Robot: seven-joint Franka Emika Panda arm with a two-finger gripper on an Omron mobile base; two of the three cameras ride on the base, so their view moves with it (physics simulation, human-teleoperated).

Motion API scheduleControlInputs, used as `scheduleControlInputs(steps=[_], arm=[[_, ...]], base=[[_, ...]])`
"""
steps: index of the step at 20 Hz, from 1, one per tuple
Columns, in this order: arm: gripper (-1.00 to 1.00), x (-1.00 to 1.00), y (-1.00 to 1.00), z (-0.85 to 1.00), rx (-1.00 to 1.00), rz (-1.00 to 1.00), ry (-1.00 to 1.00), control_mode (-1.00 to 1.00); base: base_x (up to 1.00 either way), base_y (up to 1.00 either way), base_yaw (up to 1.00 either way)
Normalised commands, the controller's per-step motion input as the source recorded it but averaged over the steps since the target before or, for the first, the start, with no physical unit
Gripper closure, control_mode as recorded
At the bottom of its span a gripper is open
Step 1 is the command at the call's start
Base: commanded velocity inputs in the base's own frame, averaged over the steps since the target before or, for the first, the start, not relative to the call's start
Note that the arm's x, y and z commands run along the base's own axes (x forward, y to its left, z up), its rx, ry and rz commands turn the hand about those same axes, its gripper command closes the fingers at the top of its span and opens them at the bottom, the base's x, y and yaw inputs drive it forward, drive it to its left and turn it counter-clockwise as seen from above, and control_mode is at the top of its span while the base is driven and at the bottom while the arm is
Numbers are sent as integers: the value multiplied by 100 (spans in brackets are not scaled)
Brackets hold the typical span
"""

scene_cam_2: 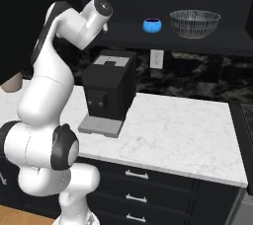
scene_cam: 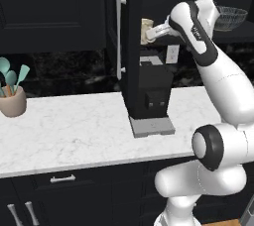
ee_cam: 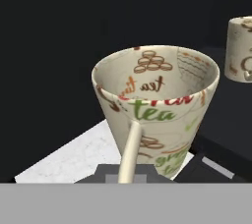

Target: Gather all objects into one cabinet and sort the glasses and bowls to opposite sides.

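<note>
Mid-transfer, by the look of it: cream mug (ee_cam: 156,110) close before the tool (scene_cam: 151,32), raised at the open black cabinet (scene_cam: 130,46), second mug (ee_cam: 241,51) on the shelf beyond; tool's grip impossible to tell, fingertips hidden. Next, probably, setting down beside that mug, away from the see-through bowl (scene_cam_2: 194,23) and blue vessel (scene_cam_2: 152,25). Below, white marble tabletop (scene_cam: 74,131), black coffee machine (scene_cam_2: 108,91), dark kitchen.
</note>
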Motion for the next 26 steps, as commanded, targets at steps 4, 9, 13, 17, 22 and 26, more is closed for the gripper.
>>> scheduleControlInputs(steps=[4, 9, 13, 17, 22, 26], arm=[[100, 56, 0, -8, 0, 0, 5, -100], [100, 58, 0, -10, 0, 0, 0, -100], [100, 53, 0, -17, 0, 0, 0, -100], [100, 53, 0, -12, 0, 0, 0, -100], [100, 21, 0, -13, 0, 0, 0, -100], [100, 0, 0, -18, -1, 0, 0, -100]], base=[[0, 0, 0], [0, 0, 0], [0, 0, 0], [0, 0, 0], [0, 0, 0], [0, 0, 0]])
